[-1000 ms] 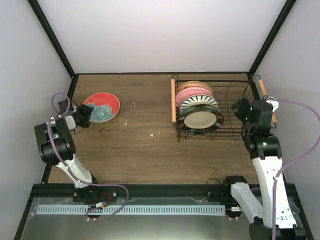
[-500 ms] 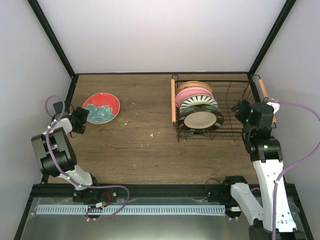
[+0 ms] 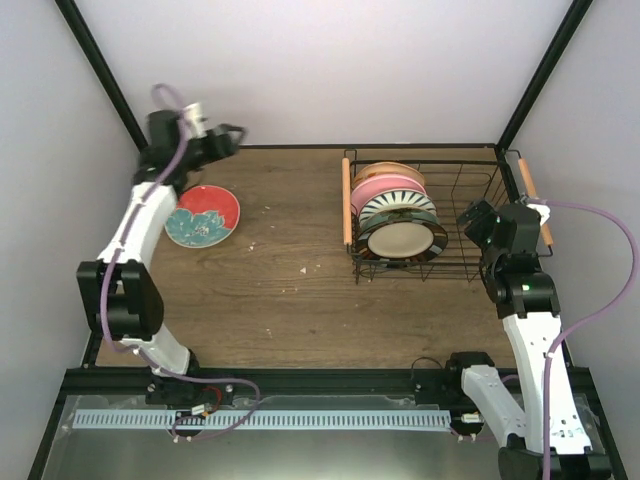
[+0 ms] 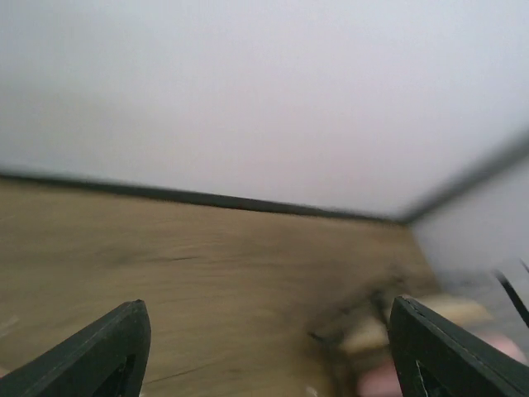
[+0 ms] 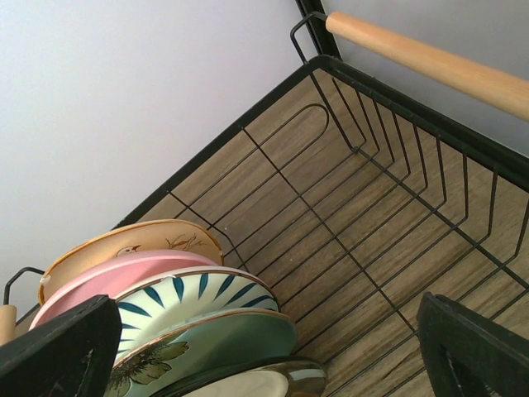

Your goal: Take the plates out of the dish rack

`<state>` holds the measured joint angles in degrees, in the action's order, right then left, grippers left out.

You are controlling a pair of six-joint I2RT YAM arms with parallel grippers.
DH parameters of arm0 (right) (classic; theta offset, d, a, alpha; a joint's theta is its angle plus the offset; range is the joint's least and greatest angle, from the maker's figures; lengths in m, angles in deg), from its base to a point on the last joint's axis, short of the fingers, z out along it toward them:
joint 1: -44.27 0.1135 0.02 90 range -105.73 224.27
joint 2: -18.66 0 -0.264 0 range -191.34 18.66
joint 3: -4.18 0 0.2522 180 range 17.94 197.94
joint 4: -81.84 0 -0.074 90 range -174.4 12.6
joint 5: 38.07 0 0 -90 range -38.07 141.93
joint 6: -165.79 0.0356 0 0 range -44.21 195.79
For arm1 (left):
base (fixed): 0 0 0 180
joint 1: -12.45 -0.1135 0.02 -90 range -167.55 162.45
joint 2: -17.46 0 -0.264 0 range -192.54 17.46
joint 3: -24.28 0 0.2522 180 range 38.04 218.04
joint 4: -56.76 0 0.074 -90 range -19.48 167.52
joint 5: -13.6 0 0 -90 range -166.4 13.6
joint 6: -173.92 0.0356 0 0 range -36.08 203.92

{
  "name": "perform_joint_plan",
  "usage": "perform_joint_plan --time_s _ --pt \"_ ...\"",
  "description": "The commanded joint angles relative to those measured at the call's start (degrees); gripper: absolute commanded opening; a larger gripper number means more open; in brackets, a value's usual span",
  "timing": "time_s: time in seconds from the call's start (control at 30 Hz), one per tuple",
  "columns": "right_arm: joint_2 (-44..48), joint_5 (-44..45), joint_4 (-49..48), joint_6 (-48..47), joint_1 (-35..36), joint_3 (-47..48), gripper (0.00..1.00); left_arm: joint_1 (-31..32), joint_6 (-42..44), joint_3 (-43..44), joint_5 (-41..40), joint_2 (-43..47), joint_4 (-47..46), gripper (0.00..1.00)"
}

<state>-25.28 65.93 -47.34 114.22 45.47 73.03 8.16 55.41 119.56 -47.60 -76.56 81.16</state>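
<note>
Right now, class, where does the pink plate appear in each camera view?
Top external: pink plate right of centre, on edge, second from the back of the row.
Left wrist: too blurred to tell.
Right wrist: lower left.
Shared landmark: the tan plate just behind it.

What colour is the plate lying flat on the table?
That plate is red with teal flowers, clearest in the top external view.

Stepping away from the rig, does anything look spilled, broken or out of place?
Nothing broken or tipped. The red plate lies flat on the table; the other plates stand on edge in the dish rack. Only oddity: a few pale specks on the wood between them, possibly crumbs.
</note>
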Motion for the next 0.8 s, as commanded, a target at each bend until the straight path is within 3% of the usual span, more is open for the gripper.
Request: perform_joint_plan --time_s 0.0,0.13,0.27,0.5,0.77 --pt "1.00 0.17 -1.44 0.48 -0.20 -0.12 1.00 17.37 28.05 7.71 6.35 0.81 7.12 0.81" --pt "1.91 0.75 -1.31 0.29 -0.22 -0.29 1.00 29.60 42.94 10.80 5.97 -0.78 12.31 0.78" --pt "2.75 1.74 -0.44 -0.34 -0.19 -0.07 1.00 36.23 54.42 14.09 6.46 -3.72 18.69 0.73" --pt "4.07 3.16 0.08 -0.73 -0.23 -0.98 1.00 44.62 68.61 14.78 0.70 -7.01 19.69 0.65" --pt "4.08 4.37 -0.36 -1.68 -0.23 -1.30 1.00 49.38 75.35 17.10 -3.77 -11.92 17.33 0.57"
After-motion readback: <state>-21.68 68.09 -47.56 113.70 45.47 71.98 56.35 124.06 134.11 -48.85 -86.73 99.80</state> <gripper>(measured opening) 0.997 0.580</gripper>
